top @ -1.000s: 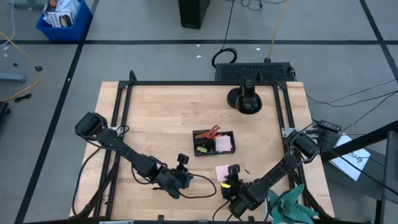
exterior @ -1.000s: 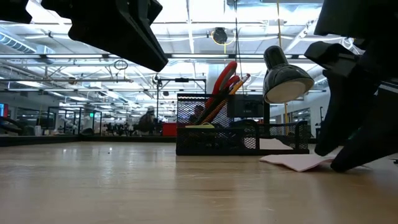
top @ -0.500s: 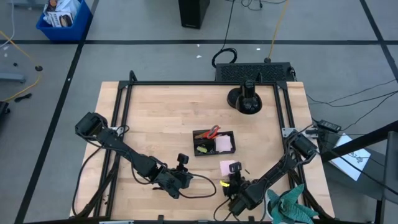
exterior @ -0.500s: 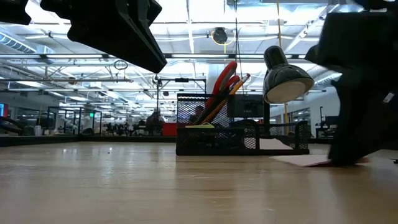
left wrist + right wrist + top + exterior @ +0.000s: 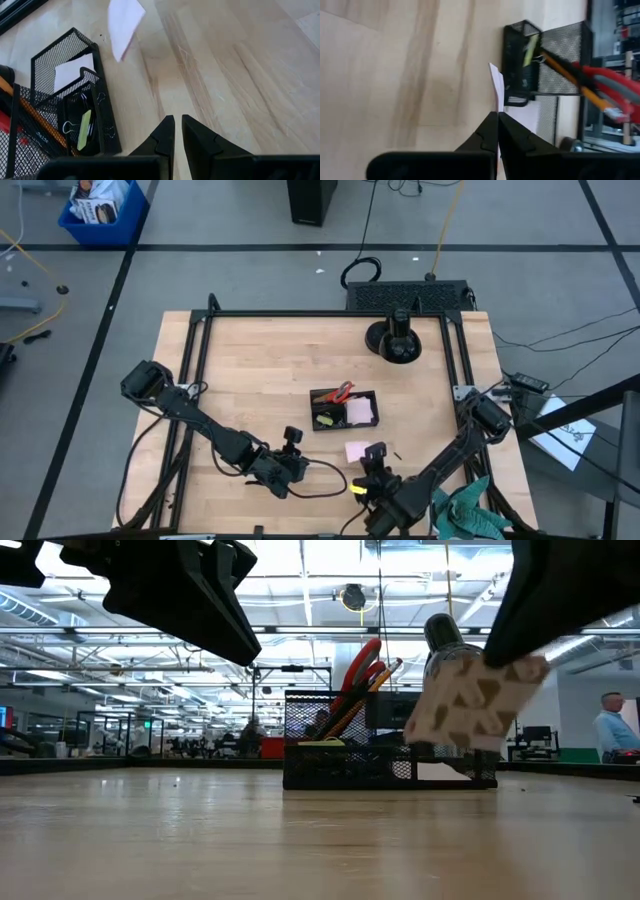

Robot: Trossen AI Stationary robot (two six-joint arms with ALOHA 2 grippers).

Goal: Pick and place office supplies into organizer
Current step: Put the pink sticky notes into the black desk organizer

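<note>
Organizer [image 5: 343, 407], a black wire-mesh tray with divided compartments, sits where it sat a second ago, just beyond the right gripper [image 5: 372, 463] toward the table's middle. What has changed is the pink sticky-note pad [image 5: 355, 451]: a second ago it lay flat on the wood under the right gripper, and now it hangs clear of the table, pinched by one edge between the right gripper's fingers [image 5: 489, 131], which have clamped tight on it. In the low view the pad [image 5: 475, 703] floats tilted above the tabletop in front of the organizer [image 5: 388, 753], its underside mottled tan. In the right wrist view it shows as a thin pale sheet [image 5: 496, 85] standing edge-on out of the fingertips, with the organizer [image 5: 547, 60] just ahead.

Left gripper [image 5: 291, 450] hovers well to the side of the right one, its dark wedge-shaped fingers [image 5: 161, 137] nearly together with only a narrow slit between them, holding nothing.

Table [image 5: 260, 370] is pale, straight-grained wood. Inside the mesh tray stand red-handled scissors [image 5: 362, 665] and an orange pencil [image 5: 570, 77], slanting upward; a flat yellow-green piece [image 5: 84, 129] and small wire-handled binder clips [image 5: 70, 127] lie in a low compartment, and a white pad of paper [image 5: 72, 71] in another
</note>
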